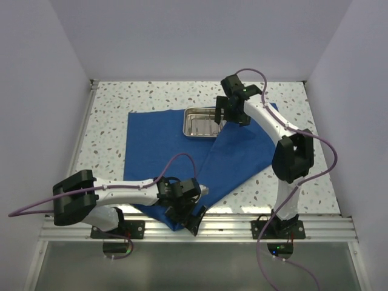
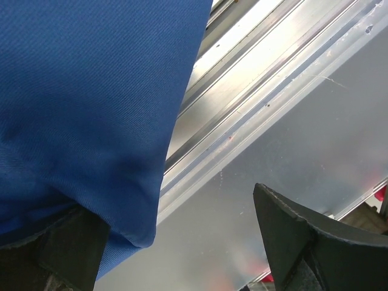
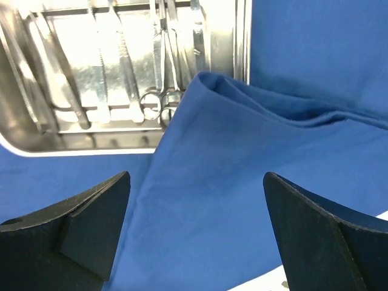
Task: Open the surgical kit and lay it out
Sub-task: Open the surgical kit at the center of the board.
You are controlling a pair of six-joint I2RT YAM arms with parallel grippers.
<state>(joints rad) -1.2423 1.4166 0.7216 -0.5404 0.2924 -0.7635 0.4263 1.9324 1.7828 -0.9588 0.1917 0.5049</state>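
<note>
The royal-blue cloth wrap (image 1: 157,142) lies opened out across the middle of the speckled worktop (image 1: 151,97), though not flat: a broad flap is folded over on the right half, running diagonally from beside the steel tray (image 1: 202,123) down to the near edge, where its corner hangs over the aluminium rail (image 1: 242,224). The tray sits on the cloth towards the far side, shiny and rectangular, and the right wrist view shows thin steel instruments lying crosswise in it, among them scissors (image 3: 165,66) with their ring handles towards the camera (the rest are too glare-washed to name). A raised fold of the cloth overlaps the tray's near right corner. The right gripper (image 1: 233,110) hovers just beside the tray's right end, its fingers (image 3: 91,224) spread wide above the fold with nothing between them. The left gripper (image 1: 189,211) is at the near edge over the hanging corner; its jaws stand wide apart, the cloth draped against one finger while the other finger (image 2: 303,242) is clear of it, over the rail. Purple cables (image 1: 327,151) loop from both arms.
</note>
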